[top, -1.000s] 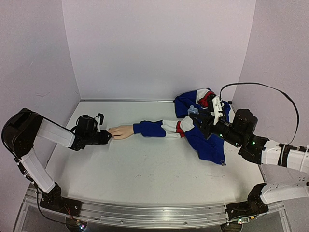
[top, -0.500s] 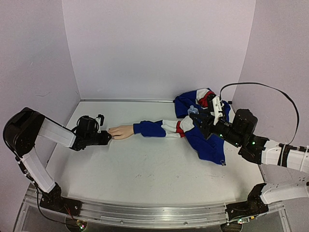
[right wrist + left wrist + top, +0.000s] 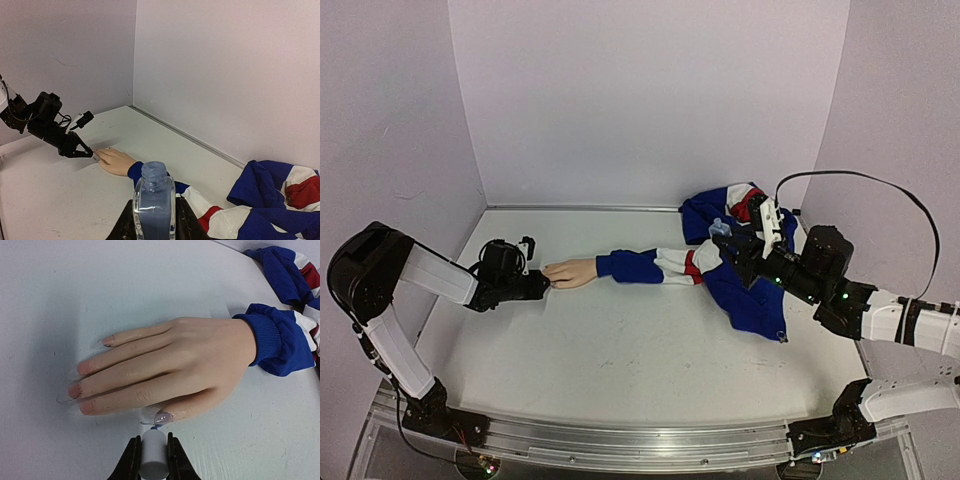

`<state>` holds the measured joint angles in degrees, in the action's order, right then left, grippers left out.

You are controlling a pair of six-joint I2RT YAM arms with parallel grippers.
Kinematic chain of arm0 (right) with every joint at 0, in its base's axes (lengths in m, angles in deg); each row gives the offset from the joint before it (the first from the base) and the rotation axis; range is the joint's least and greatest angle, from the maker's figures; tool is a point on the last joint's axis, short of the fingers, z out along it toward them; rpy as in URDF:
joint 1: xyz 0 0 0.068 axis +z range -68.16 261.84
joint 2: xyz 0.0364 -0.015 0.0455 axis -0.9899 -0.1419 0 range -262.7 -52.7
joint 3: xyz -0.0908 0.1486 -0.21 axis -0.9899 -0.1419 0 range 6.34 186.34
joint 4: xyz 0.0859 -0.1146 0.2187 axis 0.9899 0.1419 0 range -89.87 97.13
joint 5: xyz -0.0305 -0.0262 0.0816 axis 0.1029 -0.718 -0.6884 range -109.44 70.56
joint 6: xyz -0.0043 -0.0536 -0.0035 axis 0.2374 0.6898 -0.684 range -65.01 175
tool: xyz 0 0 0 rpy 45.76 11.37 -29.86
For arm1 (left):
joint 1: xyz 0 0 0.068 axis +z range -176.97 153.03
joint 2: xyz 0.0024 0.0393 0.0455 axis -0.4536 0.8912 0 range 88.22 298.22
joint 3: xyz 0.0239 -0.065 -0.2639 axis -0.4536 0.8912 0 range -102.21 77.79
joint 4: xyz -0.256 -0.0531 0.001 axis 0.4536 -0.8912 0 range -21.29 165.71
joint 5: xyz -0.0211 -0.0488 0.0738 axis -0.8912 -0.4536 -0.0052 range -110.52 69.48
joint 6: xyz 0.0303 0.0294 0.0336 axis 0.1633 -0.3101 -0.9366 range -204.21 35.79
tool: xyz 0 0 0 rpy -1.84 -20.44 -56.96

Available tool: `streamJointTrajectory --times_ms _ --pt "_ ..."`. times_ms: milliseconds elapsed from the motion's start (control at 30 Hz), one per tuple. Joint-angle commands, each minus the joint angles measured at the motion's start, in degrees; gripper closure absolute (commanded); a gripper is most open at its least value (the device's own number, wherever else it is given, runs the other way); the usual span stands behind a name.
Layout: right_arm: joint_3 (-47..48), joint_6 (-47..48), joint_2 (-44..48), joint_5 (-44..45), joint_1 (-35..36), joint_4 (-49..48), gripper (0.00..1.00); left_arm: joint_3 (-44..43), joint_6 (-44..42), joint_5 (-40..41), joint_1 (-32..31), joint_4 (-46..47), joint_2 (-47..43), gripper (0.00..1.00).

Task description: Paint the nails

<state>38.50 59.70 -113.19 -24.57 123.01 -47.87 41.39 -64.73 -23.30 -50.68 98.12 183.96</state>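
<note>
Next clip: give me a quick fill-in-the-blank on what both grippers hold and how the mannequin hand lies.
1. The left gripper is shut on a white brush handle whose tip is at the ____ nail of the mannequin hand.
2. The right gripper is shut on a clear bottle that has no ____ on its neck.
3. The mannequin hand lies palm ____ on the table.
4. Its sleeve cuff is ____.
Missing words: thumb; cap; down; blue.

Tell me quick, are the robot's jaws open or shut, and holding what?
Left jaws: shut on the white brush cap.
Right jaws: shut on the uncapped clear bottle.
</note>
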Motion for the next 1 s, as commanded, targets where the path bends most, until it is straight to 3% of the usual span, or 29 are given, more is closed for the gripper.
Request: streamJointTrajectory --times_ms 0,967 --pt "0.56 -0.22 0.82 -0.33 -0.18 -4.55 1.0 -2.01 0.02 1.54 -0.04 1.49 -0.27 1.0" --pt "0.68 -0.27 0.36 -0.67 -0.21 -4.73 1.0 -0.91 1.65 5.67 -0.11 1.64 -1.76 1.0"
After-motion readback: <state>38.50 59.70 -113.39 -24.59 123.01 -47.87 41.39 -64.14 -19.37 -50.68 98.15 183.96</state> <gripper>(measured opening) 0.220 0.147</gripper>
